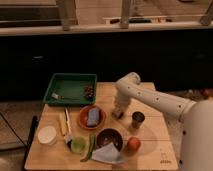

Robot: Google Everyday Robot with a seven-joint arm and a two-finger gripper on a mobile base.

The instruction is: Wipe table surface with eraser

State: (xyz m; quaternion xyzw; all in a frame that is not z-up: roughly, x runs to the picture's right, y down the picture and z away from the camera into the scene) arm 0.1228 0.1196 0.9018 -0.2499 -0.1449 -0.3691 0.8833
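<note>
The table surface [152, 132] has its bare wood mostly on the right. A strip runs from the far edge beside the green tray [56, 85] down past the arm to the near right corner. Only a small printed mark sits in that corner.

The left half is crowded. The tray fills the far left corner, with its outer rim at the table's edge. A white bowl [47, 135] stands close to the left edge. A yellow stick-shaped item [62, 123] lies between that bowl and the red plate [83, 120], which carries a grey-blue block [93, 116]. Along the near edge lie a green cup [77, 145], a green pod [90, 146], a dark bowl [109, 137], a pale cloth [106, 154] and an orange-red fruit [133, 144].

The white arm [160, 102] reaches in from the right, bends at an elbow above the table's middle and points down. The gripper [118, 112] is low over the centre of the table. It lies between the red plate on its left and the metal cup [137, 119] on its right, near both but touching neither.

The eraser [117, 115] is under the gripper's tip and rests on the wood. It is a small block that reads dark at the base and pale above. The fingers seem to be pinched on its sides, though they blur into the block. Bare planks lie just behind the eraser, and more lie beyond the cup towards the right edge.
</note>
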